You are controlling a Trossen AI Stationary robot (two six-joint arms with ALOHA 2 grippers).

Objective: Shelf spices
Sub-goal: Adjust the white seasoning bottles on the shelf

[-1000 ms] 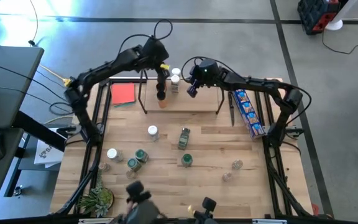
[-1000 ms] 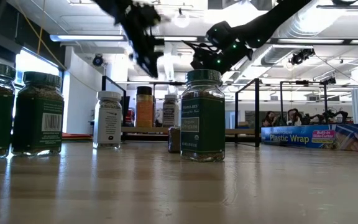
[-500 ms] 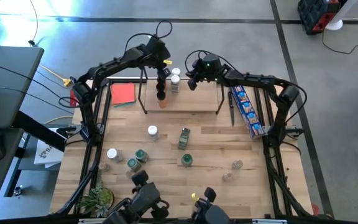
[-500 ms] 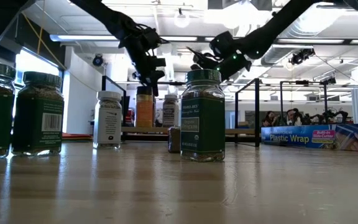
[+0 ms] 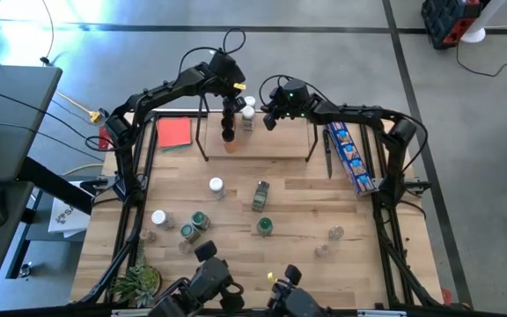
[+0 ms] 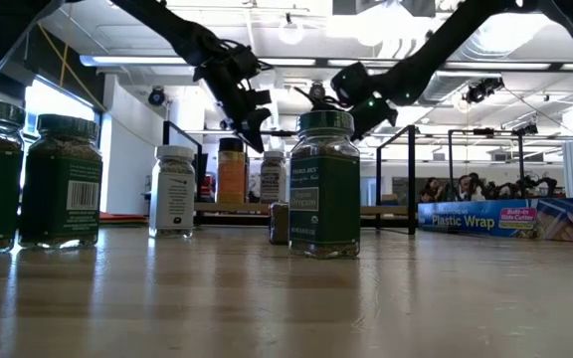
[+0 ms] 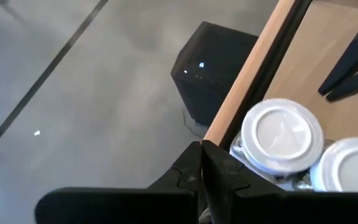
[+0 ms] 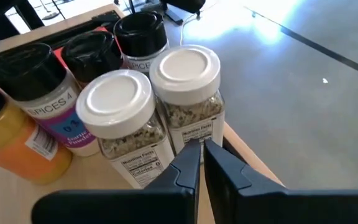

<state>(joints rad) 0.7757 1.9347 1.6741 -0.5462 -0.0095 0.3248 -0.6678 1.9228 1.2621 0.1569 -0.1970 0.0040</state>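
**Both arms up at the shelf, most jars still down on the table**

The table (image 5: 236, 198) is the big thing here, and the shelf (image 5: 258, 145) sits along its far edge. Everything below is placed from that shelf.

The left gripper (image 5: 232, 91) hangs over the shelf's back edge, jaws pressed together on nothing, with two white lids right below it in its wrist view. The right gripper (image 5: 269, 119) is just beside it over the shelf too, jaws also pressed together and empty.

A blue packet (image 5: 352, 158) lies off the shelf's right end, a red square (image 5: 174, 133) off its left end.

Spices: a cluster of jars (image 8: 148, 106) stands on the shelf. The rest are scattered on the table in front of it, like the green-lidded jar (image 6: 324, 184) standing upright.
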